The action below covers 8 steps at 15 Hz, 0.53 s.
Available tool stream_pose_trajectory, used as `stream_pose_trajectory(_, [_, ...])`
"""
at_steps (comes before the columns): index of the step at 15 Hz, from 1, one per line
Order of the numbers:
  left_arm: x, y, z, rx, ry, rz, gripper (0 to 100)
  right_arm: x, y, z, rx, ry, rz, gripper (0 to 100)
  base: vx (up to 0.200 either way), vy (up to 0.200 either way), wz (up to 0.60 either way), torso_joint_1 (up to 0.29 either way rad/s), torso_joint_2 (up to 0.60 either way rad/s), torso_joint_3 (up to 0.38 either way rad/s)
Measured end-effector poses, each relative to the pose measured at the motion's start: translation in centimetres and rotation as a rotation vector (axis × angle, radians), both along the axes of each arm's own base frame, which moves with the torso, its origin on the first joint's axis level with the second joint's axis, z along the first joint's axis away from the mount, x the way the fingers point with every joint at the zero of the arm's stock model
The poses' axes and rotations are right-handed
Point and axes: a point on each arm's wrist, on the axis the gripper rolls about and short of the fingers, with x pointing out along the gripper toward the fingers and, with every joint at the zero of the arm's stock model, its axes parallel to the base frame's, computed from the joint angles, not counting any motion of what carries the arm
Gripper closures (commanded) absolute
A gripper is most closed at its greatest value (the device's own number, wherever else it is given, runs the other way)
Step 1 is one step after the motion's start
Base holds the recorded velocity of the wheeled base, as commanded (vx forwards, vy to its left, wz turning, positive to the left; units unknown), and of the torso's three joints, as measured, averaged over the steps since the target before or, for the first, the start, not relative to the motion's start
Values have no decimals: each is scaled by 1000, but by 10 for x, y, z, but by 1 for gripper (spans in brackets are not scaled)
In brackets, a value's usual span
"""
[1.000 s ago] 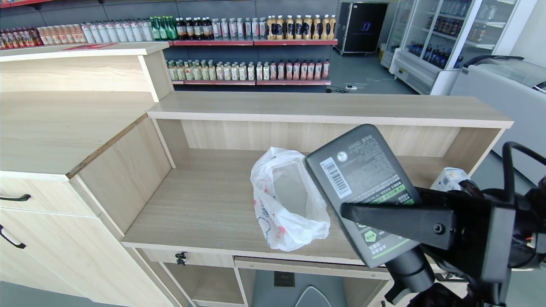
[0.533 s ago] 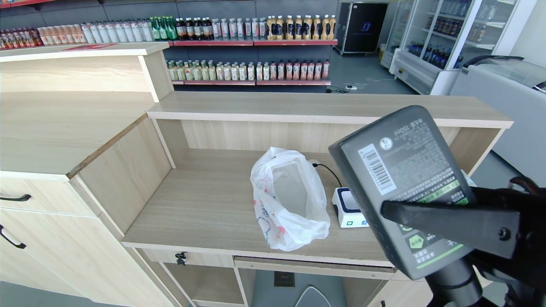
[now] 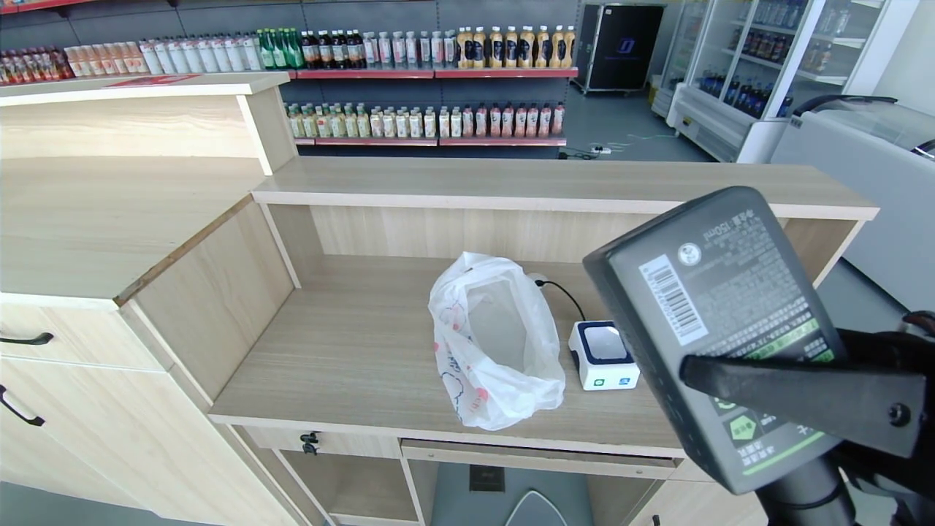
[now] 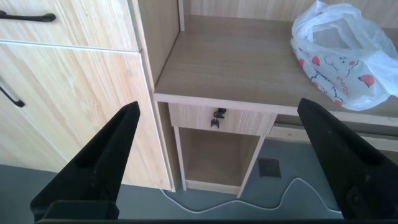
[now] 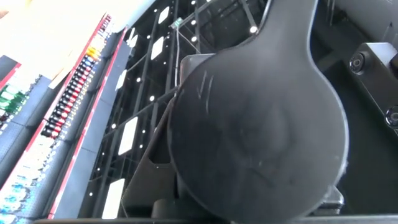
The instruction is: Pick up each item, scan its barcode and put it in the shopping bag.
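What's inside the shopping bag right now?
The shopping bag stands open on the counter; through its mouth only its own white plastic shows, no item. Its bottom is hidden behind the crumpled front wall. The grey bottle is held outside it.

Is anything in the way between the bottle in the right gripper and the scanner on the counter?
Nothing visible does. The right gripper holds the grey bottle in the air right of the scanner; the shopping bag stands on the scanner's other side.
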Motion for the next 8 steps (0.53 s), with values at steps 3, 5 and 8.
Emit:
stream_pose_trajectory(3, [0, 0, 0, 0, 0, 0, 0, -3, -2, -2, -9, 6, 1, 100, 0, 0, 0, 0, 0, 0])
stream_pose_trajectory(5, [0, 0, 0, 0, 0, 0, 0, -5, -4, -1, -11, 8, 0, 100, 0, 0, 0, 0, 0, 0])
stream_pose_trajectory(8, [0, 0, 0, 0, 0, 1, 0, -3, -9, 3, 9, 48, -20, 100, 0, 0, 0, 0, 0, 0])
